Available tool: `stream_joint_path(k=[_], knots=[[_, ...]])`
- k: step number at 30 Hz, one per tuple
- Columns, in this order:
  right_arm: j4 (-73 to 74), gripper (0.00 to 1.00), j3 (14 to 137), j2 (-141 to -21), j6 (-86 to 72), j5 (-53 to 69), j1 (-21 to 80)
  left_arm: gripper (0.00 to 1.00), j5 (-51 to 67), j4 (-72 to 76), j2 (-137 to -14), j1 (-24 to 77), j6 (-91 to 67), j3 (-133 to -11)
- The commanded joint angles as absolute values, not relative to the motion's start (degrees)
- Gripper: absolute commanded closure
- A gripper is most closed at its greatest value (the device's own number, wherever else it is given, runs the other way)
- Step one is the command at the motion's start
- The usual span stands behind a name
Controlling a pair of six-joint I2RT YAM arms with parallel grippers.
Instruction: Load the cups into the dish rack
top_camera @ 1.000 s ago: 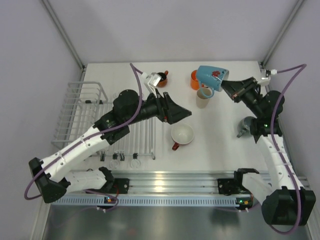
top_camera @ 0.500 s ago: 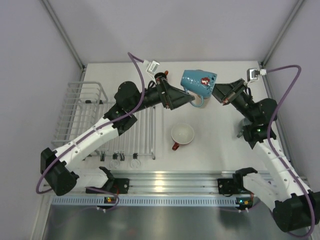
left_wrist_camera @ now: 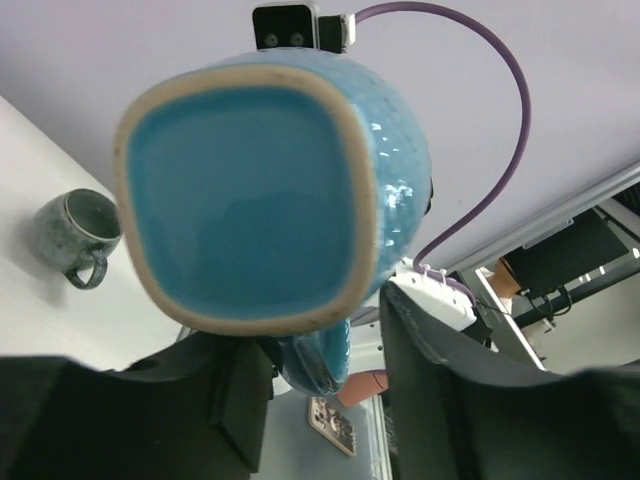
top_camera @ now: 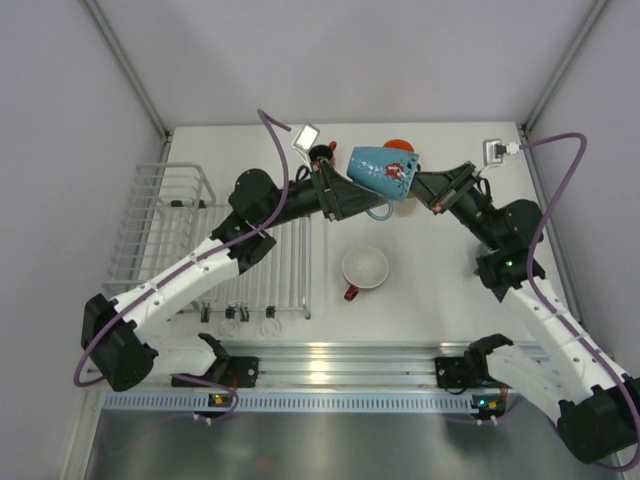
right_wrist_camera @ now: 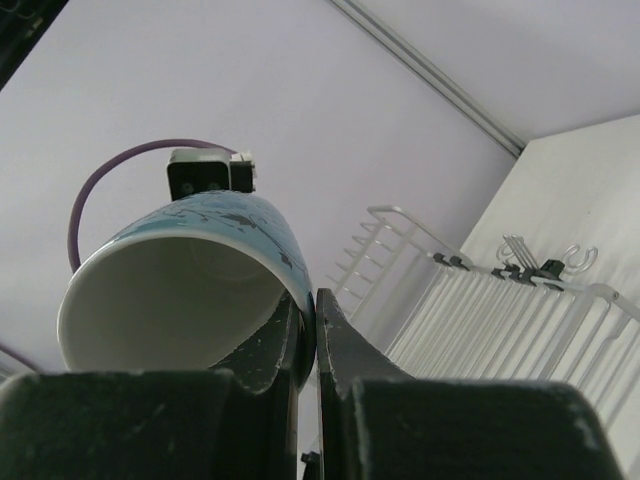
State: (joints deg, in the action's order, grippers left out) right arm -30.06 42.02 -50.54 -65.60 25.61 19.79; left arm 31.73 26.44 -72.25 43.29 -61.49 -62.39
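Top external view is showing the blue mug [top_camera: 380,172] hanging in the air over the far middle of the worktop [top_camera: 430,300], touching nothing below it and lying almost on its side between the two arms. Its long axis is running across the worktop, with the mouth pointing toward the right hand [top_camera: 420,185] and the base pointing toward the left hand [top_camera: 365,203]. The right hand is clenching the mug's rim, and in the right wrist view its two fingers [right_wrist_camera: 285,340] are pinching the wall at the lip with no gap showing. The left hand is reaching in from the opposite end. In the left wrist view the flat blue base is filling the frame, and the jaws are standing partly apart on either side of the handle that is hanging under the mug. Whether they are already gripping it I cannot tell. The dish rack [top_camera: 170,167] is sitting at the left edge, well apart from the mug and on the left arm's side, so the left arm is the nearer one to it. This is looking like a handover, and the left hand is probably needing a firm hold on the handle end before the right lets go.
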Motion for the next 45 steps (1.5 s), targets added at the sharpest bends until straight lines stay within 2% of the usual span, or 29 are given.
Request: stream_joint_path(k=[1,5,9,10,16,19,20,23,26,29,37,40,45], knots=[[-33.6,1.0,41.8,-50.8,-63.2,23.0,21.9,0.53,33.1,33.1,-70.8,43.3,-65.1,-61.9],[-33.6,1.0,41.0,-51.4,-62.4,22.6,23.1,0.69,32.8,33.2,-70.1,43.3,-64.4,-60.6],[-31.6,1.0,40.5,-51.2,-61.0,22.4,23.6,0.96,32.8,32.0,-69.9,43.3,-63.3,-60.5],[-31.0,1.0,40.5,-51.2,-60.6,22.3,23.5,1.0,32.3,31.2,-69.8,43.3,-62.8,-60.6],[-27.8,0.99,39.1,-50.2,-58.9,22.2,23.6,1.0,29.4,24.0,-68.0,43.3,-56.4,-61.2],[-24.8,0.73,39.0,-49.1,-57.4,21.4,23.5,1.0,27.2,17.3,-66.7,43.3,-51.9,-62.7],[-23.7,0.53,39.3,-48.4,-56.5,21.1,23.5,1.0,25.4,15.1,-66.1,43.3,-50.6,-63.6],[-19.7,0.3,40.3,-47.5,-54.5,20.1,23.6,1.0,21.3,7.7,-64.2,43.3,-46.0,-65.1],[-15.5,0.18,40.9,-46.2,-52.7,18.4,23.5,1.0,13.8,0.9,-62.7,43.3,-42.0,-66.2],[-12.9,0.15,40.5,-44.7,-51.5,16.4,23.6,1.0,3.8,-5.9,-60.3,43.2,-39.1,-66.3],[-6.3,0.15,42.4,-42.1,-47.7,13.4,23.5,1.0,-27.0,-19.6,-57.5,43.2,-35.4,-65.5],[-5.0,0.15,42.9,-41.7,-46.8,12.7,23.6,1.0,-35.9,-26.4,-58.3,43.2,-37.9,-65.0],[-4.8,0.15,42.6,-41.9,-46.8,12.4,23.5,1.0,-43.1,-30.2,-57.9,43.2,-42.2,-60.0]])
